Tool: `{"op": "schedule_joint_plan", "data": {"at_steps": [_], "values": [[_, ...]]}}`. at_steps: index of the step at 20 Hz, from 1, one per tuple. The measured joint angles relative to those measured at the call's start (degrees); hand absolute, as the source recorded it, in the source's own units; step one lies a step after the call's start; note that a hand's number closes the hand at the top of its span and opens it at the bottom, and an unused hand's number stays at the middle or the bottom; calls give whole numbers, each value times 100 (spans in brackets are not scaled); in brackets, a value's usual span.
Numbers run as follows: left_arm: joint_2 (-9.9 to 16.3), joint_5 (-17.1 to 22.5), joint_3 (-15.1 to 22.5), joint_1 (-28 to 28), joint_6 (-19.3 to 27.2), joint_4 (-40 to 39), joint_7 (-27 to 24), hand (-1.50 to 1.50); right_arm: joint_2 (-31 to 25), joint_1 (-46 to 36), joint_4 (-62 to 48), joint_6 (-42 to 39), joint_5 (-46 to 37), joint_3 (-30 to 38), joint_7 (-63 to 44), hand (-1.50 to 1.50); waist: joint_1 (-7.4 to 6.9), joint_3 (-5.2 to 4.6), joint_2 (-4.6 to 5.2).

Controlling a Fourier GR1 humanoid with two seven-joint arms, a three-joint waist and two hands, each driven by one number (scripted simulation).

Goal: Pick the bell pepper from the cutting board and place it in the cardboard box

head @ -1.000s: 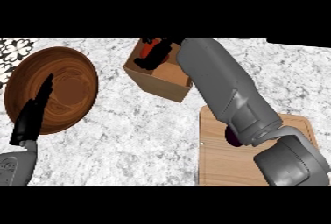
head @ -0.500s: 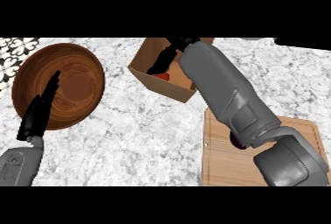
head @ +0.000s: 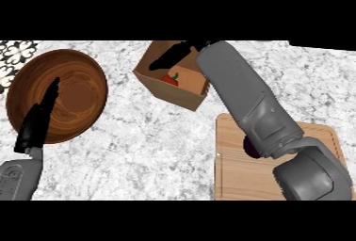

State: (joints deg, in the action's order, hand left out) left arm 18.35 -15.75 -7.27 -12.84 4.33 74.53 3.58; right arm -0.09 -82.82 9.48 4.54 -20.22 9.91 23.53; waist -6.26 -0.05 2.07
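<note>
The bell pepper (head: 170, 79), red with a green stem, lies inside the cardboard box (head: 167, 92) in the upper centre of the frame, resting on the box floor near the middle. The box stands open-topped on the marble counter (head: 153, 146), turned at an angle to the frame edges. The right hand (head: 173, 54) hangs over the upper part of the box, just above the pepper; its black fingers extend straight toward the left and hold nothing. The grey right forearm (head: 240, 99) runs from the lower right of the frame up to that hand, crossing the wooden cutting board (head: 236, 179), which lies at the lower right. A dark rounded object (head: 249, 147) shows on the board at the forearm's edge; its identity cannot be determined. A wooden bowl (head: 76, 94) sits at the upper left. The left hand (head: 38, 122) rests at the left edge over the bowl's rim, fingers straight and pointing up.
</note>
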Motion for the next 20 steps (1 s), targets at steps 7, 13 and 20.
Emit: {"op": "schedule_joint_plan", "data": {"at_steps": [7,13,20], "values": [[6,-9,-47,77,32,65,60,0,-572,62,-2,-638,476,512,262,-150,134,3,-16],[13,2,-84,179,36,83,-20,0,-1375,276,-109,-1142,612,711,367,-150,151,6,3],[33,45,-134,121,-2,14,-96,0,-2327,617,-169,-1895,575,729,680,-150,136,13,39]]}}
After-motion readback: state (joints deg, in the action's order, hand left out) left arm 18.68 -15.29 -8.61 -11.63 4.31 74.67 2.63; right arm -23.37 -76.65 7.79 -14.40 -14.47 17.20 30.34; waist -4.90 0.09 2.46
